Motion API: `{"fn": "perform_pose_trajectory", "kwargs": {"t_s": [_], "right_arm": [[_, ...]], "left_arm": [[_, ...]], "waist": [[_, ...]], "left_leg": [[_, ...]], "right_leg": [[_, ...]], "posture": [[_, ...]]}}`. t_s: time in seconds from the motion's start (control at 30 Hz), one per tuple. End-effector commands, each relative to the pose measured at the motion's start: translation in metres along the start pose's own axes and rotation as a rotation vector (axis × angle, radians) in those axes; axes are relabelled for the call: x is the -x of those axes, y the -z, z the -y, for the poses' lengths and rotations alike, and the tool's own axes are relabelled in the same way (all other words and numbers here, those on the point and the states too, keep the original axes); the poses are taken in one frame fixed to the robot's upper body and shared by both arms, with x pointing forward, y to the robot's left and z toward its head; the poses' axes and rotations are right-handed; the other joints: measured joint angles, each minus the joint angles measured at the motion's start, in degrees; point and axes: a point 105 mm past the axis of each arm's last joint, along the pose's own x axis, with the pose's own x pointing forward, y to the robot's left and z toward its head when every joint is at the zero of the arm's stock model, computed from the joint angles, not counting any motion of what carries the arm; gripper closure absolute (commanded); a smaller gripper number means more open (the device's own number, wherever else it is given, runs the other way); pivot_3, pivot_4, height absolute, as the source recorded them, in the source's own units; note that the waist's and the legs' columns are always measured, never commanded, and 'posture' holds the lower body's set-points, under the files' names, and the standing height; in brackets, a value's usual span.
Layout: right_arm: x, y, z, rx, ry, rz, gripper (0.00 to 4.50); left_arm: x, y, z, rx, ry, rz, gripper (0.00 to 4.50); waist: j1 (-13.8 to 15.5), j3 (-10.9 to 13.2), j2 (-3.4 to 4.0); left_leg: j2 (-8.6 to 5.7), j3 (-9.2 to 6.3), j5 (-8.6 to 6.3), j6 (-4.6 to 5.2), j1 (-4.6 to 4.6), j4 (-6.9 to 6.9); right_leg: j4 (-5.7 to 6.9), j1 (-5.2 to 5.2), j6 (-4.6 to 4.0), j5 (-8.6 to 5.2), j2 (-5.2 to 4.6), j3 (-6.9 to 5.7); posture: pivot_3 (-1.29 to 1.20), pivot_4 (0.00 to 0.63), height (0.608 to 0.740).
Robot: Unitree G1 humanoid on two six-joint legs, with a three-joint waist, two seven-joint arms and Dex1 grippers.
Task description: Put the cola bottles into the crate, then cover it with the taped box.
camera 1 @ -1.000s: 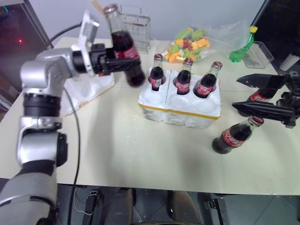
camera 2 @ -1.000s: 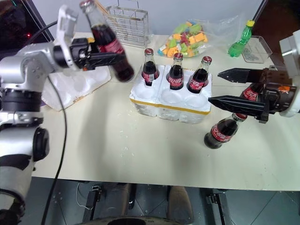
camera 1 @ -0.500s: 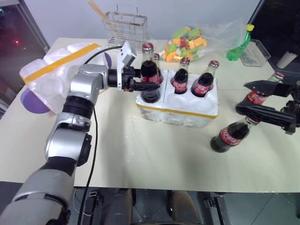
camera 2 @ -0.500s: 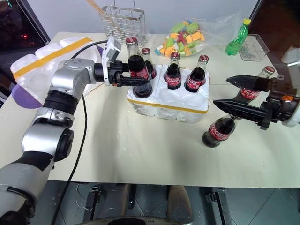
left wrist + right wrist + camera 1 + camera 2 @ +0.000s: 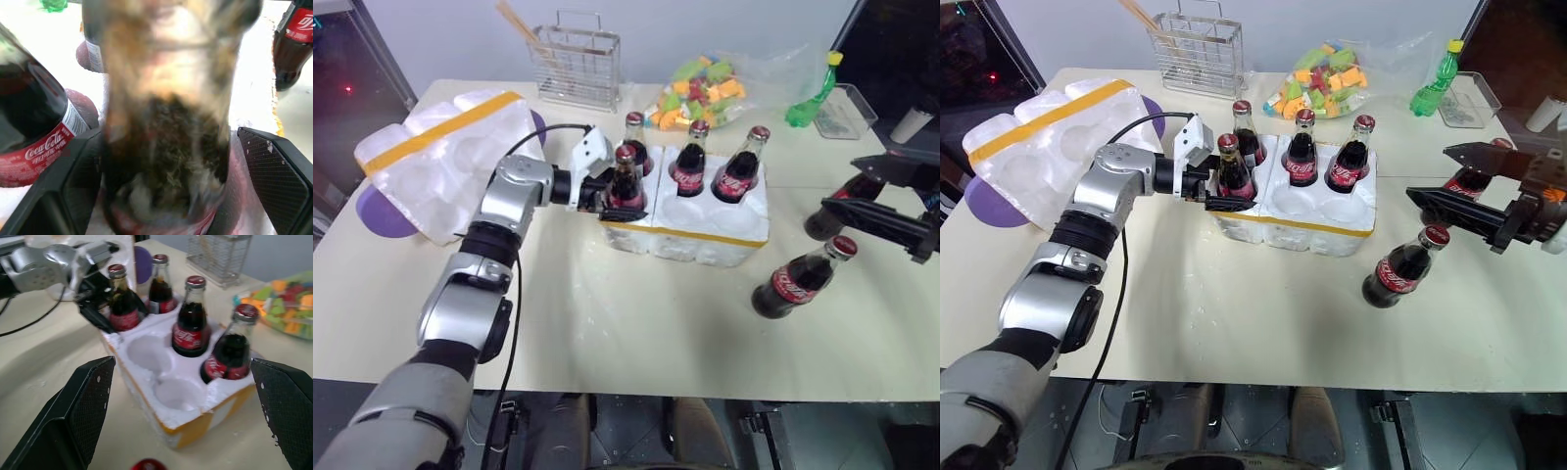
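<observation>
Item: cola bottle (image 5: pixel 626 182), frame centre, seated in the crate (image 5: pixel 685 223) front-left well. Left gripper (image 5: pixel 619 199) released around it; right gripper (image 5: pixel 1457 186) spread, empty. You should withdraw the left gripper sideways without tipping the bottle.

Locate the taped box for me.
In the left eye view, the taped box lies at the table's far left, left of the crate, resting partly on a purple disc.

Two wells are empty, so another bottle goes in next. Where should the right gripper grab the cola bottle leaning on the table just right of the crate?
Grip the cola bottle around its neck, just below the red cap. It tilts with the cap up and toward the right gripper, which is open, so come in from the right.
</observation>
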Motion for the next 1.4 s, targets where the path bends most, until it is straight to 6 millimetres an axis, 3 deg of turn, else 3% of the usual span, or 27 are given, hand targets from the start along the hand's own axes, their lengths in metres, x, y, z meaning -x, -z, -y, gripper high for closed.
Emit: {"fn": "perform_pose_trajectory", "kwargs": {"t_s": [0.03,0.13,0.2,0.37,0.5,0.67,0.9,1.4], "right_arm": [[0.038,-0.020,0.009,0.043,0.120,0.059,0.00],[0.071,-0.011,0.010,0.000,0.225,0.044,0.00],[0.090,0.006,0.005,-0.044,0.294,0.014,0.00],[0.103,0.057,-0.022,-0.158,0.353,-0.082,0.00],[0.080,0.096,-0.047,-0.215,0.336,-0.102,0.00],[0.051,0.120,-0.056,-0.257,0.329,-0.070,0.00],[0.027,0.133,-0.050,-0.272,0.300,-0.049,0.00],[-0.028,0.147,-0.031,-0.308,0.224,-0.012,0.00]], "left_arm": [[0.034,-0.039,-0.003,-0.010,-0.009,0.117,0.08],[0.065,-0.068,0.005,0.010,0.006,0.182,0.08],[0.088,-0.084,0.015,0.029,0.021,0.207,0.08],[0.109,-0.091,0.059,0.055,0.151,0.169,0.08],[0.094,-0.061,0.090,0.028,0.220,0.059,0.08],[0.073,-0.037,0.101,0.001,0.209,0.030,0.08],[0.058,-0.034,0.109,-0.005,0.213,0.056,0.08],[0.052,-0.032,0.102,0.000,0.186,0.070,0.08]], "waist": [[-0.1,0.0,0.00],[-0.1,0.0,-0.02],[-0.1,0.0,-0.02],[-0.2,-0.1,0.18],[-0.4,-0.2,0.10],[-0.2,-0.2,0.10],[-0.1,-0.2,0.11],[-0.1,-0.2,0.11]], "left_leg": [[0.00,0.00,0.00,0.00,-0.02,-0.02],[0.00,-0.01,0.00,0.01,-0.02,-0.11],[0.00,-0.03,-0.01,0.01,0.03,-0.11],[0.01,-0.02,-0.01,0.01,0.31,-0.03],[0.09,0.00,-0.03,-0.03,0.73,-0.05],[0.13,0.08,-0.04,-0.05,0.91,-0.07],[0.12,0.08,-0.03,-0.03,0.82,-0.15],[0.12,0.07,-0.02,-0.02,0.82,-0.14]], "right_leg": [[0.00,-0.03,0.00,0.00,0.00,0.00],[0.02,-0.06,0.01,-0.02,0.01,0.00],[0.01,0.00,0.03,-0.03,0.02,-0.01],[0.00,0.33,0.02,-0.04,0.01,0.01],[-0.15,0.73,-0.27,-0.18,0.02,0.01],[-0.27,0.91,-0.42,-0.20,-0.03,0.03],[-0.42,0.88,-0.43,-0.21,-0.01,0.02],[-0.40,0.87,-0.43,-0.21,0.03,0.03]], "posture": [[0.00,0.150,0.739],[0.00,0.150,0.739],[0.00,0.150,0.739],[0.00,0.150,0.739],[0.00,0.150,0.739],[0.00,0.150,0.739],[0.00,0.150,0.739],[0.00,0.150,0.739]]}}
